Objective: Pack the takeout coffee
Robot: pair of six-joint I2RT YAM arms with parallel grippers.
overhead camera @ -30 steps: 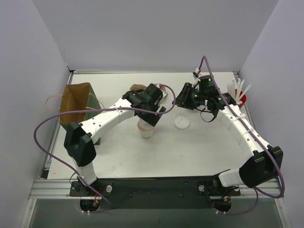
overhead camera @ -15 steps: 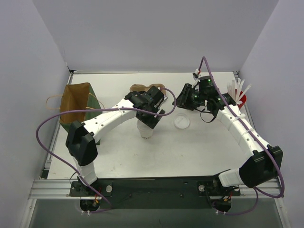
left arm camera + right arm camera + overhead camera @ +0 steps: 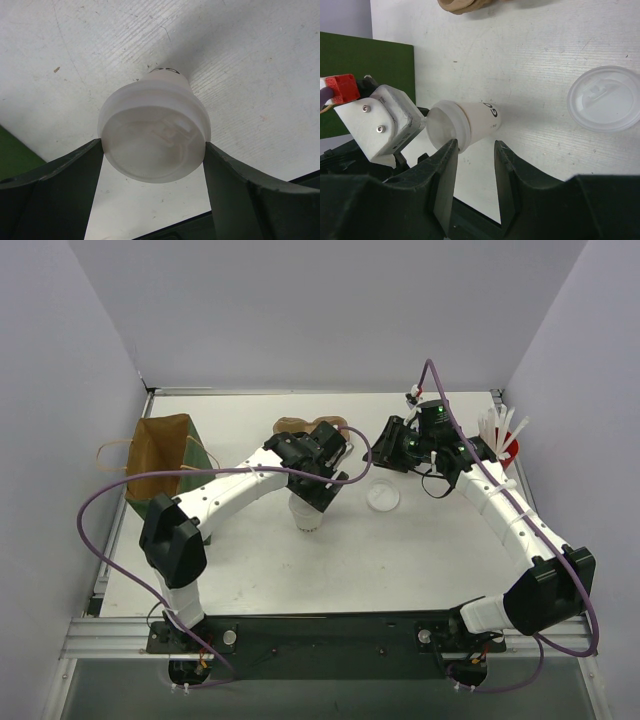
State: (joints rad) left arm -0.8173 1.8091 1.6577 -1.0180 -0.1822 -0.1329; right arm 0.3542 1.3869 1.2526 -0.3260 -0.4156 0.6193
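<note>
- Nearest, mid-table [image 3: 400, 560]: one takeout cup [image 3: 155, 132], white with dark print, already capped with its whitish lid.
- Pinched at the lid rim by the left fingers [image 3: 60, 190], one pad pressed to each side. Cannot tell whether resting on the table or lifted just off it.
- Just beside it on the right, flat on the table: a loose lid [image 3: 382, 496], touching nothing.
- A little farther back: the right fingers [image 3: 442, 185], spread with a gap and gripping nothing, hanging above the table and pointed toward the capped cup, near it but apart.
- Far left: an open brown paper bag [image 3: 160, 455], upright, nothing visible inside from above.
- Far middle: a brown pulp carrier [image 3: 298, 424], partly hidden behind the left arm; no cup seen in it.
- Far right: a red cup [image 3: 510, 448] of white sticks, untouched.
- Judged progress: early. Capping of one cup done and a grip secured; placing it into the carrier or bag not yet done.
- No second cup visible anywhere; the spare lid hints at one more to cap and pack.
</note>
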